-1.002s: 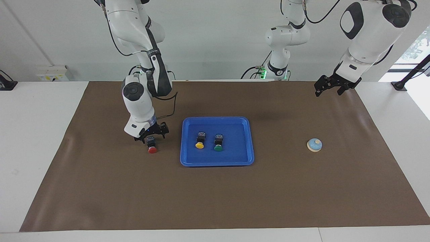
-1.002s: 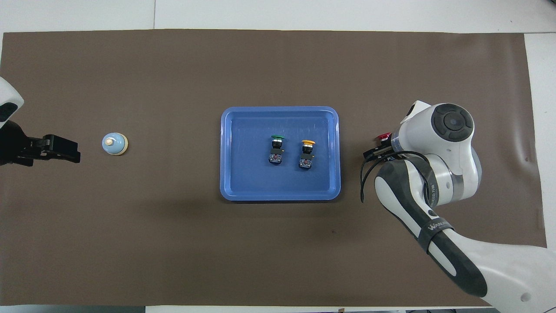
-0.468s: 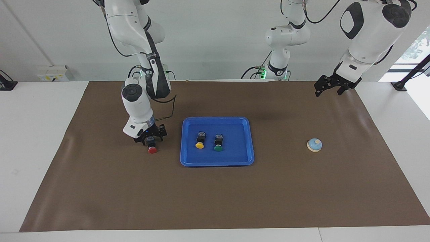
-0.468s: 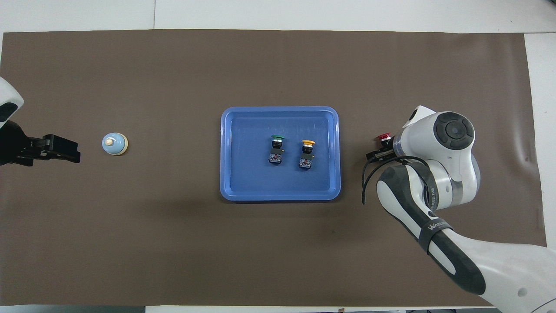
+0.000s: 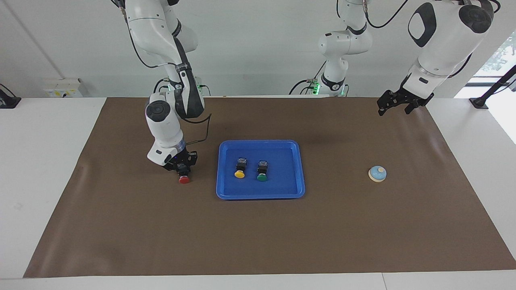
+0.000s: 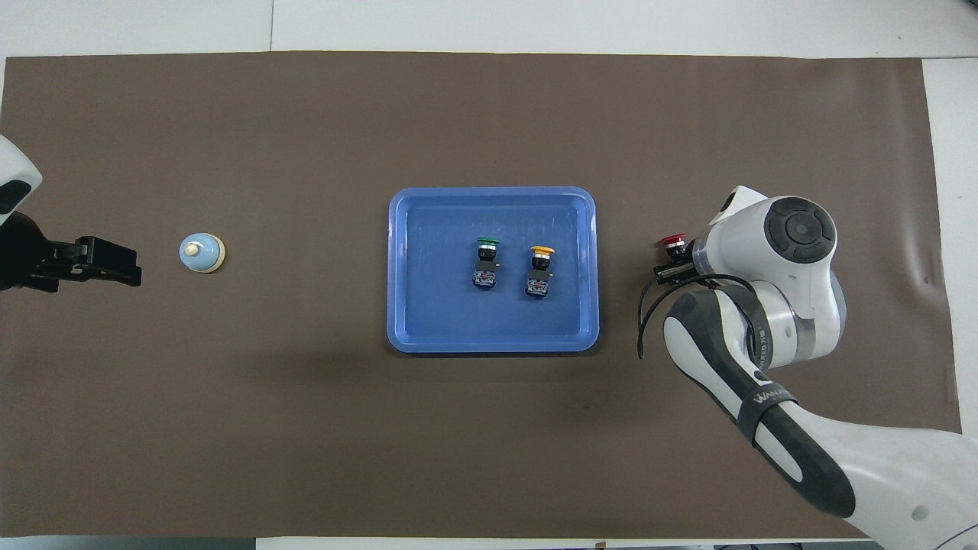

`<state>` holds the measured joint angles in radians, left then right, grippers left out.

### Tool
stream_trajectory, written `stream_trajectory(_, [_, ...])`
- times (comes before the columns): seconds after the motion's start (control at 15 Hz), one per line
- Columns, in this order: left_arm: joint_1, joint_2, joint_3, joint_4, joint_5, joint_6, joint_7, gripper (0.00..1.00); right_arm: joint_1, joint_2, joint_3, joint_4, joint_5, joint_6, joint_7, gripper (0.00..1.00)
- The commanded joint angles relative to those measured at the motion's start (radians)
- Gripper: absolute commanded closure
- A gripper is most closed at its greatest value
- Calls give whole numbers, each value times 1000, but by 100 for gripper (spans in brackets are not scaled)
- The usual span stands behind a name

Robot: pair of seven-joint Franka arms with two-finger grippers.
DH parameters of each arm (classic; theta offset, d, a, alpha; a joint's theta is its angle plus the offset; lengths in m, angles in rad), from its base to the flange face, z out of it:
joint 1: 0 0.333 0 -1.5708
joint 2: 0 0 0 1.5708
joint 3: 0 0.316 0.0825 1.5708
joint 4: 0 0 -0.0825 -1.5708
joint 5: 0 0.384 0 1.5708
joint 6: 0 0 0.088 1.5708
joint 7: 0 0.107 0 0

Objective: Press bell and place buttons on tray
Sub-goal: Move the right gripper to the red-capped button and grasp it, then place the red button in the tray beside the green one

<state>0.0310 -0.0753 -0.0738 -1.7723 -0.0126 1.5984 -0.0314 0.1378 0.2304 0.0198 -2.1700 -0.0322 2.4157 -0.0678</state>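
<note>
- Two of the three small push-button switches with black blocky bodies lie in the shallow rectangular bright-blue plastic tray (image 5: 300, 169) at the middle of the brown table mat (image 5: 258, 233): we see the yellow-capped button (image 5: 240, 169) toward the right arm's end and the green-capped button (image 5: 262, 172) just beside it, apart from each other, both with their caps pointing away from the robots.
- We find the red-capped button (image 5: 184, 178) outside the tray, on the mat toward the right arm's end, near the tray's short rim.
- We see the right gripper (image 5: 182, 168) down at the mat with its fingers closed on the black body of the red-capped button; the red cap sticks out from under it, away from the robots.
- We find the small round light-blue bell (image 5: 377, 173) with its cream base and cream knob standing alone on the mat toward the left arm's end, well apart from the tray.
- We see the left gripper (image 5: 395, 105) waiting in the air over the mat's edge at its own end, fingers spread and holding nothing.
</note>
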Motion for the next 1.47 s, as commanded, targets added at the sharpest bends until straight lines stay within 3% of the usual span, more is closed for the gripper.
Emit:
stream_trajectory(0.0, [-3,-24,5,-22,11,18,-5,0,-30,-6,17,16,11,10,6,100])
stream_trajectory(0.33, [-3,-24,5,-22,11,18,-5,0,12,-8,25,186,112,-180,92,100])
stream_trajectory(0.6, [-3,-24,5,-22,11,18,-5,0,167,35,22,367,114,-314,323,100])
stream_trajectory(0.8, [-3,-24,5,-22,11,18,-5,0,371,214,15,610,75,-394,648,100])
stream_trajectory(0.94, [-3,-24,5,-22,11,18,-5,0,419,309,15,725,52,-406,730,100])
stream_trajectory(1.4, [-3,-24,5,-22,11,18,-5,0,505,365,19,716,52,-291,813,100])
